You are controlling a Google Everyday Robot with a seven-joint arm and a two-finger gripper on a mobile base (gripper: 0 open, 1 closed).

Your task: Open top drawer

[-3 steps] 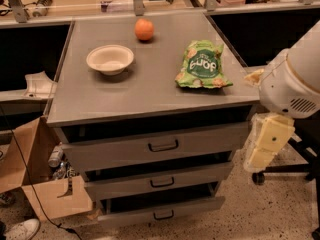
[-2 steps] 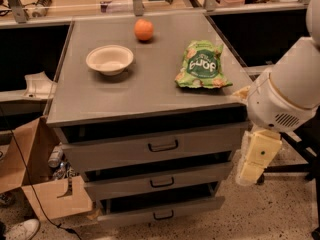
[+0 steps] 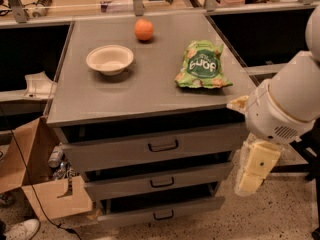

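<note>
The top drawer (image 3: 120,151) is the uppermost of three grey metal drawers under the grey cabinet top (image 3: 150,91). It has a small dark loop handle (image 3: 163,146) at centre, and a dark gap shows above its front. The two shorter drawers (image 3: 150,182) sit below it, each stepped a little further back. My gripper (image 3: 255,166) is a cream-coloured piece hanging below the white arm (image 3: 287,101). It is to the right of the drawers, off the cabinet's right front corner, a little higher than the cabinet top and apart from the handle.
On the cabinet top lie a white bowl (image 3: 110,59), an orange (image 3: 144,30) and a green snack bag (image 3: 202,65). A cardboard box (image 3: 37,184) with cans (image 3: 56,156) stands on the floor at left. A shoe (image 3: 20,230) and a thin cable (image 3: 30,194) are at the lower left.
My arm and gripper have moved down and to the left, closer to the cabinet's right front corner. The drawers and the things on top have not moved.
</note>
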